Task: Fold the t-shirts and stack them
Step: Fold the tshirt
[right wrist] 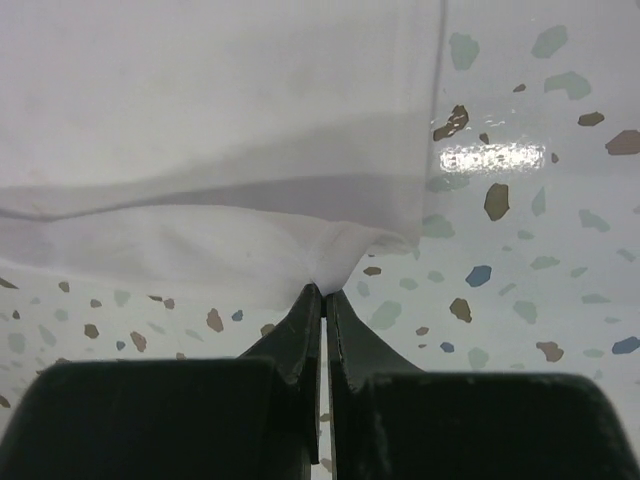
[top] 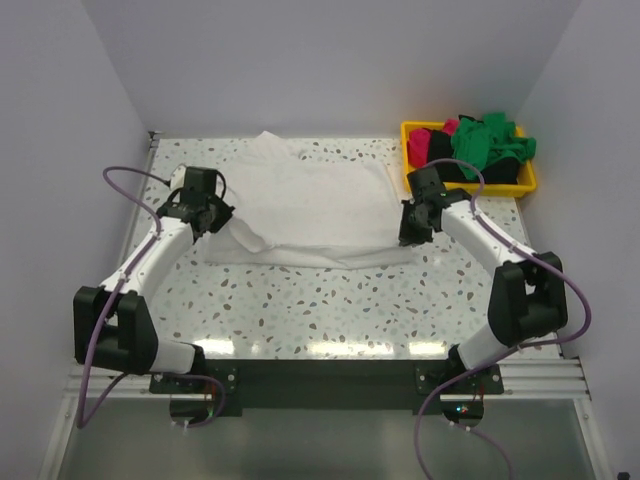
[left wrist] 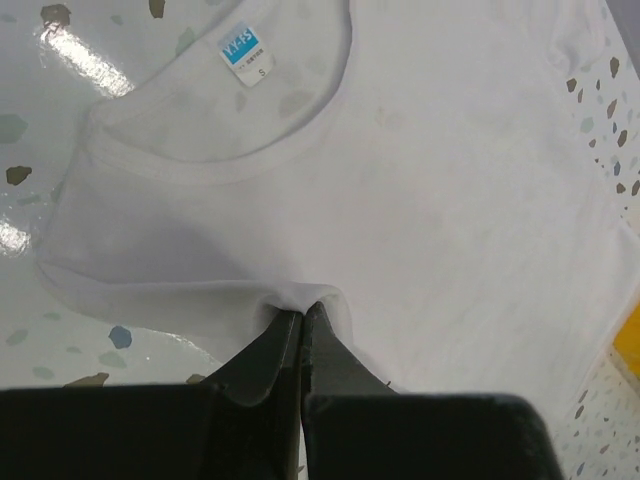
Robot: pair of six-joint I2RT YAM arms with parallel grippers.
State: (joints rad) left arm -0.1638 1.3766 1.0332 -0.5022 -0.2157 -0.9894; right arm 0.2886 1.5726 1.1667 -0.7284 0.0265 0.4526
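Top view: the white t-shirt (top: pixel 310 205) lies spread on the speckled table (top: pixel 300 310), its centre toward 12 o'clock from my bases. My left gripper (top: pixel 207 218) meets the shirt at its 9 o'clock edge; my right gripper (top: pixel 413 226) meets it at its 3 o'clock edge.

Left wrist view: my left gripper (left wrist: pixel 302 312) has its fingers pressed together on a small ridge of white cloth just below the neckline (left wrist: pixel 215 172). A blue-and-white size label (left wrist: pixel 243 50) sits inside the collar, toward 11 o'clock.

Right wrist view: my right gripper (right wrist: pixel 325 290) is likewise clamped on a pinch of the white shirt's edge, near a corner of the cloth. The cloth rises from the table at the pinch, and bare table shows from 1 to 5 o'clock.

At 1 o'clock in the top view, the yellow bin (top: pixel 407 128) holds the green t-shirt (top: pixel 490 142) and the magenta-pink t-shirt (top: pixel 422 146), bunched together and well apart from my left gripper.
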